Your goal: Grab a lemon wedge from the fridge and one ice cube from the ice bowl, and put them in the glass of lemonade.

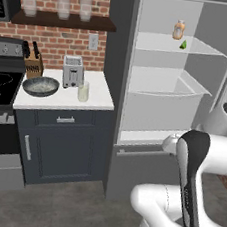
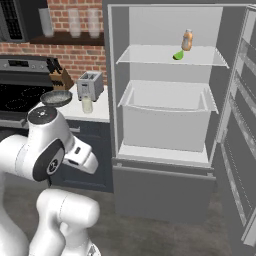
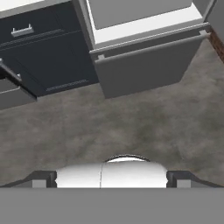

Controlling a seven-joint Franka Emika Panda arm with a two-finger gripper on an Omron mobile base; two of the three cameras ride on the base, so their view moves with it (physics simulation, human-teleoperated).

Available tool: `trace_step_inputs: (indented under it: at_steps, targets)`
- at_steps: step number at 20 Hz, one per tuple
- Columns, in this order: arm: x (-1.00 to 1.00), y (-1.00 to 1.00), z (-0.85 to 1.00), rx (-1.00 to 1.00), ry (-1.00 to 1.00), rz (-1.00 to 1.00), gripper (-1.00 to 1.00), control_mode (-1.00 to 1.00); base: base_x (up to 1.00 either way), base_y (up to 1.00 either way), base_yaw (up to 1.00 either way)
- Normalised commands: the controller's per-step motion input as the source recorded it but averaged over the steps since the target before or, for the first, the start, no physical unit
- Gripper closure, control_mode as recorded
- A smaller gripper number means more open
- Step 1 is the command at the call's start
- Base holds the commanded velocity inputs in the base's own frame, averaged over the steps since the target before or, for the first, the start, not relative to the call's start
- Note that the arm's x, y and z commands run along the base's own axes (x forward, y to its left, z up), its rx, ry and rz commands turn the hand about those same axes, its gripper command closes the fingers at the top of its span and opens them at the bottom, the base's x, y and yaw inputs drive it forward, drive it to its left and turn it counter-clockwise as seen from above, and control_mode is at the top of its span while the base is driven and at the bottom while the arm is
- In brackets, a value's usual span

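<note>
Even, flat rendered light; soft shadows, no glare, slightly coarse detail.

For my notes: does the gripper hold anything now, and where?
Nothing. The gripper is open over bare floor; the lemon wedge lies on the fridge shelf.

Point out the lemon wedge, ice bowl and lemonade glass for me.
lemon wedge (image 1: 183, 44), left base view, its middle
ice bowl (image 1: 40, 86), left base view, pale inside
glass of lemonade (image 1: 83, 91), left base view, its side

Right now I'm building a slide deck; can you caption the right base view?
Open fridge with lemon wedge beside a small bottle on its top shelf.
</note>
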Motion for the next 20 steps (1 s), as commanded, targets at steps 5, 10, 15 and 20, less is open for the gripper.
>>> trace_step_inputs:
  at_steps: [5, 10, 15, 20]
  targets:
    - [0.00, 0.39, -0.05, 0.00, 0.00, 0.15, -1.00, -1.00, 0.00, 0.00, 0.00]
    - [0.00, 0.04, -0.03, 0.00, -0.01, 0.01, -1.00, -1.00, 0.00, 0.00, 0.00]
    - [0.00, 0.00, 0.00, 0.00, 0.00, 0.00, -1.00, -1.00, 0.00, 0.00, 0.00]
    - [0.01, 0.00, -0.02, 0.00, 0.00, 0.00, -1.00, -1.00, 0.00, 0.00, 0.00]
